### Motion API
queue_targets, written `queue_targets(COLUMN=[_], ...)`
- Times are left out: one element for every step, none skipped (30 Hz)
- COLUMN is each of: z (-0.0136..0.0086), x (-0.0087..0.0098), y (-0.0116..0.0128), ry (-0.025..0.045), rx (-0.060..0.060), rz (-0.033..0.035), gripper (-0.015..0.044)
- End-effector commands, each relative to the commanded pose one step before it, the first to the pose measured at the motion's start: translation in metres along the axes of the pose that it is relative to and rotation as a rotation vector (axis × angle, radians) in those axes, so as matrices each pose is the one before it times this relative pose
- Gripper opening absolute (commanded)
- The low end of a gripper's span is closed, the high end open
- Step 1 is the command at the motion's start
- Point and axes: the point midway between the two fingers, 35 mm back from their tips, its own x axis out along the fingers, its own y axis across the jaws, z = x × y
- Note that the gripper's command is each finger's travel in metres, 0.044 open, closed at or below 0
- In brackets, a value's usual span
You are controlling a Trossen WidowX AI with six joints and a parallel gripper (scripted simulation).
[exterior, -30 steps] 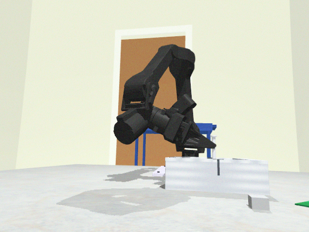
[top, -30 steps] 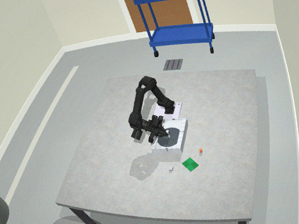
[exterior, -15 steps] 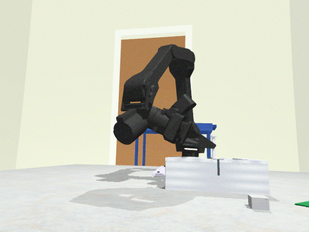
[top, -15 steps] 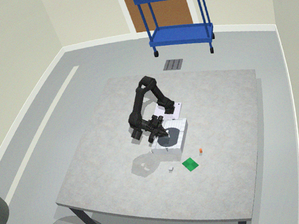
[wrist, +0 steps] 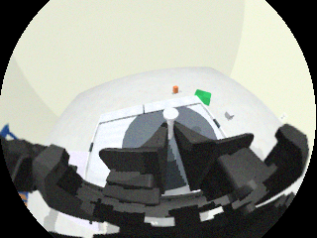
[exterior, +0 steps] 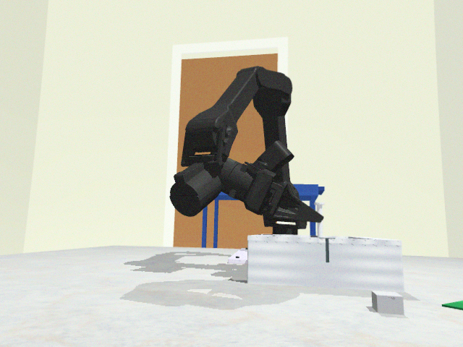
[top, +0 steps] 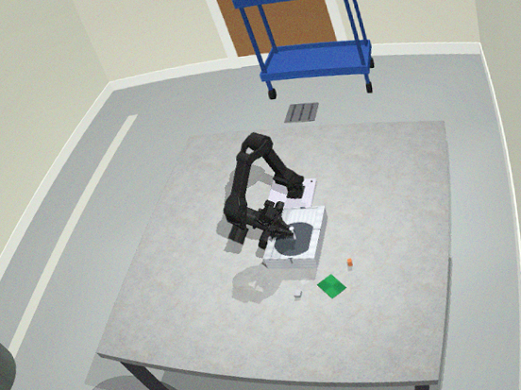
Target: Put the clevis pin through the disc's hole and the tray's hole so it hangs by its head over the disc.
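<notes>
arm (top: 240, 180) (exterior: 239, 97): matte black throughout | links: chunky, angular, bevelled edges | near end: stout round-ended cylinder, left of the tapering, wedge-shaped fingers (exterior: 312, 213) | markings: perhaps none, though shadow blurs detail

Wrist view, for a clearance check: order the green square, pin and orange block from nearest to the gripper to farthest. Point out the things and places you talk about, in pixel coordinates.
1. Pin (top: 291, 230) (exterior: 320, 224) (wrist: 170, 115): between the gripper's (top: 292, 233) (exterior: 320, 217) (wrist: 170, 130) fingertips.
2. Green square (top: 332, 286) (exterior: 454, 305) (wrist: 203, 96) and orange block (top: 350, 262) (wrist: 175, 89): beyond the tray (top: 314, 215) (exterior: 299, 264) (wrist: 106, 136); too close to call.
</notes>
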Motion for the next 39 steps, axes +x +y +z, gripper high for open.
queue_targets(z=[-0.00057, -0.00019, -0.00039, -0.00068, -0.00042, 0.00016, 0.00011, 0.00019, 0.0002, 0.00011, 0.00016, 0.00017, 0.0001, 0.00066, 0.00023, 0.00013, 0.00015, 0.00015, 0.00002, 0.00001, 0.00006, 0.00005, 0.00017, 0.00008, 0.0, 0.00006, 0.0, 0.00007, 0.0, 0.0, 0.0, 0.0, -0.00007, -0.00006, -0.00014, -0.00009, -0.0001, -0.00011, -0.00057], x=[-0.00012, -0.00009, -0.0002, -0.00006, -0.00008, 0.00013, 0.00023, 0.00017, 0.00016, 0.00008, 0.00008, 0.00014, 0.00013, -0.00018, -0.00006, 0.00008, 0.00011, 0.00013, 0.00014, 0.00007, 0.00009, 0.00007, 0.00013, 0.00015, 0.00005, 0.00006, 0.0, 0.00007, 0.0, 0.0, 0.0, 0.0, -0.00005, -0.00005, -0.0001, -0.00006, -0.00008, -0.00008, 0.00021], y=[0.00041, 0.0, -0.00006, -0.00016, -0.00026, -0.00011, -0.00007, -0.00004, -0.00015, -0.0002, -0.00003, 0.00014, 0.00007, 0.00006, 0.00002, -0.00001, 0.00001, -0.00002, -0.00005, -0.00002, 0.00003, 0.00003, -0.00001, -0.00016, -0.00009, -0.0001, 0.0, -0.00001, 0.0, 0.0, 0.0, 0.0, 0.00013, 0.00013, 0.00022, 0.00012, 0.00012, 0.00008, 0.00002], ry=[0.0032, -0.00421, -0.0088, -0.00838, -0.00609, 0.0043, 0.00571, 0.00475, 0.00543, 0.00272, 0.0029, 0.00299, 0.00271, 0.00197, 0.00068, 0.00258, 0.00285, 0.00242, 0.00137, 0.00066, 0.0015, 0.00117, 0.00291, 0.00034, 0.00012, 0.00056, 0.0, 0.0006, 0.0, 0.0, 0.0, 0.0, -0.00138, -0.00137, -0.00262, -0.00166, -0.00177, -0.00196, -0.00105], rx=[-0.0023, 0.0009, 0.0029, 0.0043, 0.0057, 0.0015, 0.0007, 0.0003, 0.0017, 0.0019, 0.0002, -0.0018, -0.0014, -0.0009, -0.0003, -0.0008, -0.0012, -0.001, -0.0007, -0.0003, -0.0015, -0.0012, -0.0029, -0.0015, -0.0006, -0.0009, 0.0, -0.0035, 0.0, 0.0, 0.0, 0.0, -0.0044, -0.0044, -0.0039, -0.0016, -0.0017, -0.0011, 0.0], rz=[0.00391, 0.0006, 0.00154, 0.00192, 0.0024, 0.00057, 0.00032, 0.0001, 0.00073, 0.00087, 0.00006, -0.00089, -0.0007, -0.00044, -0.00016, -0.00039, -0.00056, -0.0005, -0.00036, -0.00018, -0.00075, -0.00059, -0.00141, -0.00074, -0.00032, -0.00045, 0.0, -0.00168, 0.0, 0.0, 0.0, 0.0, -0.00214, -0.00214, -0.00188, -0.00079, -0.00084, -0.00053, 0.00001], gripper=[0.0, 0.0, 0.0, 0.0, 0.0, 0.0, 0.0, 0.0, 0.0, 0.0, 0.0, 0.0, 0.0, 0.0, 0.0, 0.0, 0.0, 0.0, 0.0, 0.0, 0.0, 0.0, 0.0, 0.0, 0.0, 0.0, 0.0, 0.0, 0.0, 0.0, 0.0, 0.0, 0.0, 0.0, 0.0, 0.0, 0.0, 0.0, 0.0])
